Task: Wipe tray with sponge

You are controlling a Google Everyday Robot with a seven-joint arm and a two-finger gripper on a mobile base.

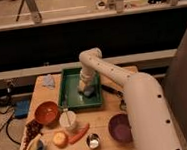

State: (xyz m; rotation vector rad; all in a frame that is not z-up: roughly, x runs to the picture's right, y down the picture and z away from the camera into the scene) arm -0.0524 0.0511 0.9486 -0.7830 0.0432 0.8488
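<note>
- Plainly, the white arm (140,102) is the biggest thing here. It fills the lower right of the frame, is cut off at the bottom edge, and bends at upper middle before dropping into the tray. It covers the right end of the table.
- The wooden table (99,118) takes up the lower left. Its near left corner runs out of the frame, and bare wood shows between the tray and the front row of dishes.
- The green tray (69,87) lies at the back middle of the table. Its left half is bare and its right rim is partly hidden by the arm.
- The gripper (84,86) is down inside the tray, at its right side. Whether it is open or closed cannot be told.
- The sponge (90,93) is a dim lump on the tray floor directly under the gripper, and its outline is hard to make out.
- An orange bowl (47,113) sits just off the tray's front left corner.
- A purple bowl (120,128) sits at lower right, against the arm.
- A white cup (68,121) stands near the tray's front rim.
- A blue cloth (48,81) lies just left of the tray.
- A carrot (79,134), a round orange fruit (59,139) and a small metal cup (93,140) line the front edge.
- A dark object (112,91) right of the tray is too blurred to name.
</note>
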